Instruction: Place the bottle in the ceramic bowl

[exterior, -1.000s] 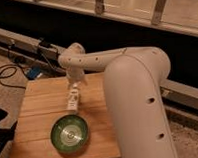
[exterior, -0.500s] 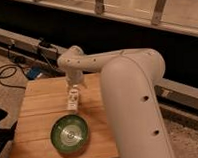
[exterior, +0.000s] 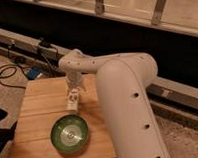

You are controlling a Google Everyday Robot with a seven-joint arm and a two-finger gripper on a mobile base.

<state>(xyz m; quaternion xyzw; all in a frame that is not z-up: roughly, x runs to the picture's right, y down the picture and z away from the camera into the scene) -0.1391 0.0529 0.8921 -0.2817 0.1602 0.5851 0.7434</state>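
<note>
1. Well, closest to me sits the ceramic bowl (exterior: 69,134), green and glossy, on the wooden table (exterior: 34,112). It lies just below the gripper (exterior: 73,96) and on my side of it, with nothing in it yet.
2. Next comes the gripper itself, pointing down over the middle of the table. As far as I can make out, it is part open above the bottle (exterior: 72,101) (the pale body with its darker label stands roughly upright beneath it).
3. Compared with a second ago, the gripper has dropped a little, while the bottle and the bowl have not budged. The bottle's foot is now just short of the bowl's far rim, not over it.
4. To my mind the carry has not begun. A short move further down should put the fingers around the bottle, ready to close and grip. Slim as it is, it may topple on the bowl's curved floor.
5. Beside the gripper looms the bulky white arm (exterior: 128,87).
6. Farthest off, well beyond the gripper, dark cables (exterior: 7,73) trail over the floor.
</note>
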